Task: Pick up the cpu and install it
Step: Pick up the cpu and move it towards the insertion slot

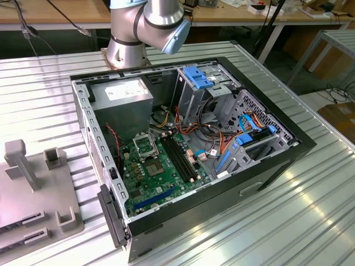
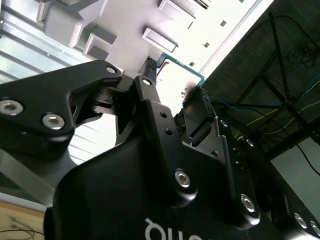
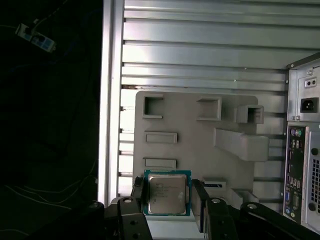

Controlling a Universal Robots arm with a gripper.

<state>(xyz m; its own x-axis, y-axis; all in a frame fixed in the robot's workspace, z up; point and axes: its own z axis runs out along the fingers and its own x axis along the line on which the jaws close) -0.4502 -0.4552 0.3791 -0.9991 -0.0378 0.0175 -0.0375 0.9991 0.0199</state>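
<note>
Nearest the lens in the first wrist view are the gripper's (image 3: 169, 199) black fingers (image 3: 199, 204). They are clenched on two opposite edges of the cpu (image 3: 167, 194), whose silver-grey top faces that camera (in the second wrist view its green rim stands out against the glare). The chip hangs between them above the grey fixture plate (image 3: 200, 125), clear of its surface.

In the exterior view, that plate (image 1: 33, 188) lies at the exterior view's left on the ribbed metal table (image 1: 299, 221). Beside it stands the open computer case (image 1: 272, 166). Inside the case, a grey power supply (image 1: 125, 91) sits in the far corner. Just in front of it on the green motherboard (image 1: 166, 180) is the metal-framed socket (image 1: 145, 146) with its dark centre. Blue-tabbed drive bays (image 1: 202, 77) fill the exterior view's right part of the case. The arm's (image 1: 150, 22) lower joints rise behind the case.
</note>
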